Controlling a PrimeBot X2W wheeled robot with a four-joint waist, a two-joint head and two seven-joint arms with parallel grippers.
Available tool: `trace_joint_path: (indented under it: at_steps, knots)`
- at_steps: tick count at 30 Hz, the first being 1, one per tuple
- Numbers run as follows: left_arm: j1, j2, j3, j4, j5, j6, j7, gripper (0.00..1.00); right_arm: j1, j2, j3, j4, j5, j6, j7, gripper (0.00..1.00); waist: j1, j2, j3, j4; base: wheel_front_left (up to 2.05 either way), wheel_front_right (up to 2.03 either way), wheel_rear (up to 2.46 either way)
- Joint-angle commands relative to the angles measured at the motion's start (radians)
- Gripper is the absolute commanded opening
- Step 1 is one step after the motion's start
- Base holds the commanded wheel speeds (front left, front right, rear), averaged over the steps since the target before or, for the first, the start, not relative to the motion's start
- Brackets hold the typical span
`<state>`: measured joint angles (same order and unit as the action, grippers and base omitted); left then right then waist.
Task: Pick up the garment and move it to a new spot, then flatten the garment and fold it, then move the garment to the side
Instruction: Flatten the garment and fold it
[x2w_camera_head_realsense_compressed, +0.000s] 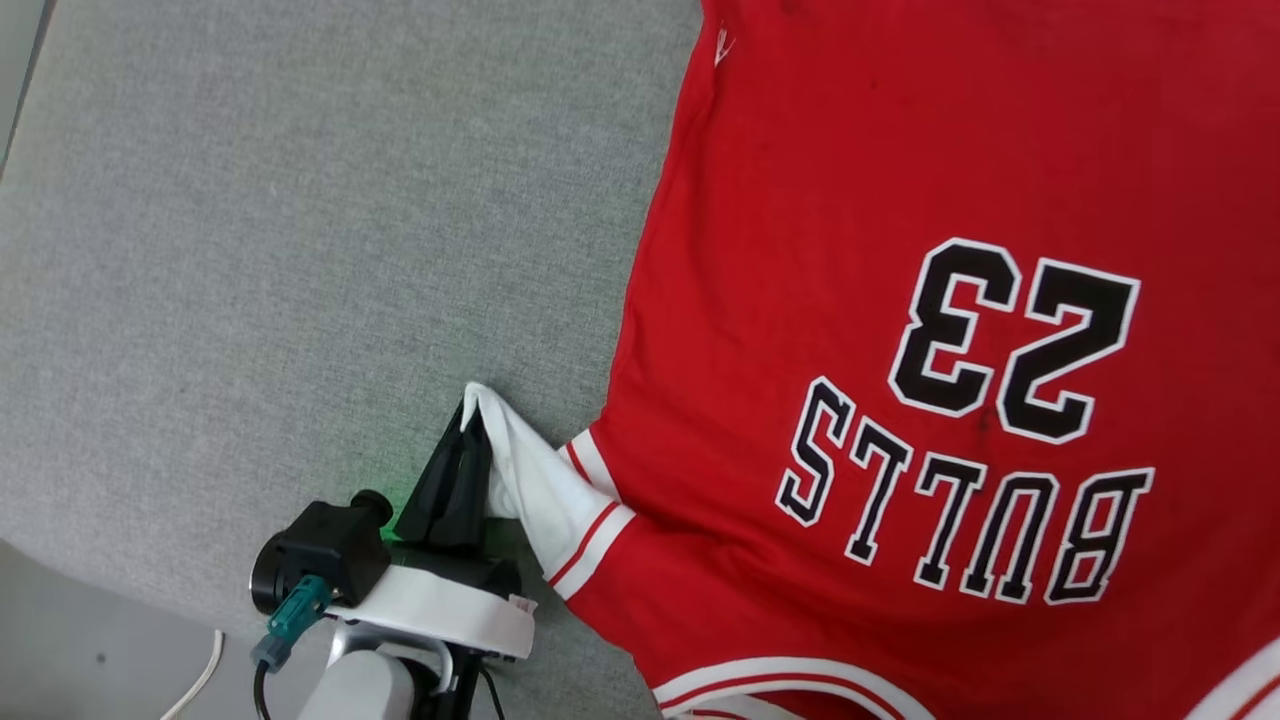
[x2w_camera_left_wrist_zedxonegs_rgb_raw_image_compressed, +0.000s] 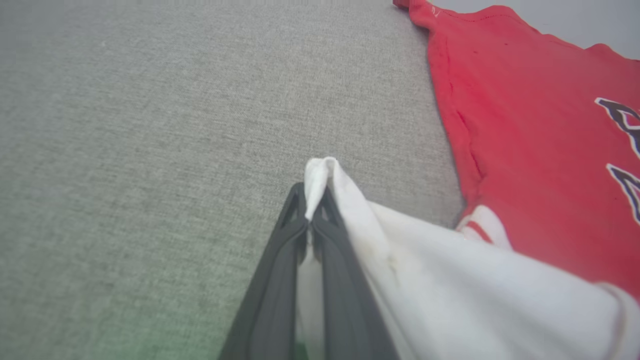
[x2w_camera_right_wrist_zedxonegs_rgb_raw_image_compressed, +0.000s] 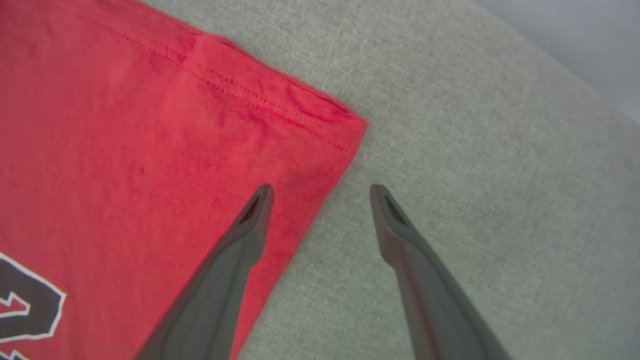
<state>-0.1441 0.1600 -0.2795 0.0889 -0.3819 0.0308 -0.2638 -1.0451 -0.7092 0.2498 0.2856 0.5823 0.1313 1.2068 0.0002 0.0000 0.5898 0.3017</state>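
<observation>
The garment (x2w_camera_head_realsense_compressed: 900, 200), a red T-shirt with black white-outlined lettering, lies spread flat on the grey surface at the right of the head view, print side up. Its white sleeve (x2w_camera_head_realsense_compressed: 535, 480) is drawn out to the left. My left gripper (x2w_camera_head_realsense_compressed: 470, 425) is shut on the sleeve's tip, and the left wrist view shows the white cloth (x2w_camera_left_wrist_zedxonegs_rgb_raw_image_compressed: 450, 290) pinched between the two dark fingers at the gripper (x2w_camera_left_wrist_zedxonegs_rgb_raw_image_compressed: 312, 197). My right gripper (x2w_camera_right_wrist_zedxonegs_rgb_raw_image_compressed: 321, 192) stands open over the garment's hem corner (x2w_camera_right_wrist_zedxonegs_rgb_raw_image_compressed: 320, 125), one finger above the red fabric, the other above bare surface.
Grey fabric surface (x2w_camera_head_realsense_compressed: 300, 250) stretches wide to the left of the garment. Its near edge runs along the lower left, with floor and a white cable (x2w_camera_head_realsense_compressed: 200, 675) below it. In the right wrist view the surface (x2w_camera_right_wrist_zedxonegs_rgb_raw_image_compressed: 500, 175) ends at the upper right.
</observation>
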Motion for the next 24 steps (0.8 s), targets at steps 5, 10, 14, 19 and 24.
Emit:
trace_joint_path:
  at_steps: [5,10,14,19,24]
  knots:
    - [-0.023,-0.033,0.021,0.002,0.031,-0.026,0.002,0.0,0.007,0.005,0.019,0.036,-0.021,-0.001,0.023,1.0,-0.0002,0.0,0.059,0.025,0.0,0.0,0.0]
    - [-0.03,-0.057,0.038,0.005,0.058,-0.048,0.003,0.0,0.092,-0.008,0.073,0.061,-0.022,-0.001,0.032,1.0,-0.0002,0.0,0.083,0.03,0.0,0.0,0.0]
    - [-0.034,-0.069,0.047,0.011,0.076,-0.063,0.005,0.0,0.125,-0.024,0.094,0.071,-0.011,-0.001,0.021,0.47,-0.0002,0.0,0.084,0.029,0.0,0.0,0.0]
    - [-0.018,-0.075,0.069,0.023,0.092,-0.071,0.005,0.0,0.095,-0.031,0.099,0.076,-0.019,-0.001,-0.027,0.0,-0.0002,0.0,0.053,0.015,0.0,0.0,0.0]
    - [0.01,-0.077,0.09,0.034,0.104,-0.08,0.002,0.0,0.068,-0.017,0.098,0.085,-0.005,-0.001,-0.11,0.0,-0.0002,0.0,-0.012,-0.01,0.0,0.0,0.0]
